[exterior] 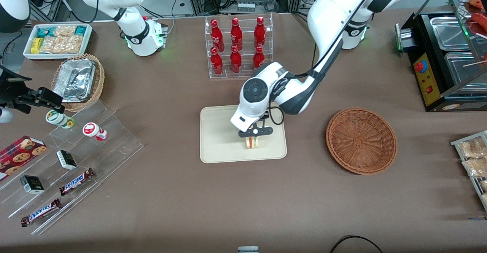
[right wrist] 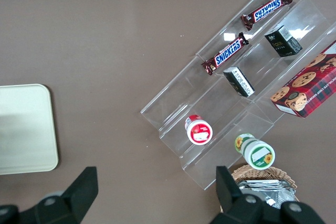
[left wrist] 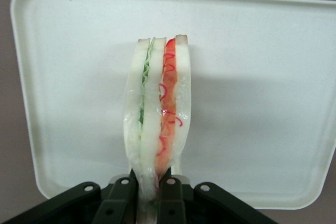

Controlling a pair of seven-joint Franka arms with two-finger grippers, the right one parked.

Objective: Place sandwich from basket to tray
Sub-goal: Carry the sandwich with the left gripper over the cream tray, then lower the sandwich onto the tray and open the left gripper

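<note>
My left gripper hangs over the cream-beige tray, shut on the sandwich. In the left wrist view the sandwich is a clear-wrapped wedge of white bread with green and red filling, pinched at its narrow end between the black fingers, with the tray beneath it. I cannot tell whether it touches the tray. The round reddish-brown wicker basket lies empty beside the tray, toward the working arm's end of the table.
A clear rack of red bottles stands farther from the front camera than the tray. Clear stepped shelves with snack bars and cups lie toward the parked arm's end, near a tan basket with foil trays. A black food warmer stands at the working arm's end.
</note>
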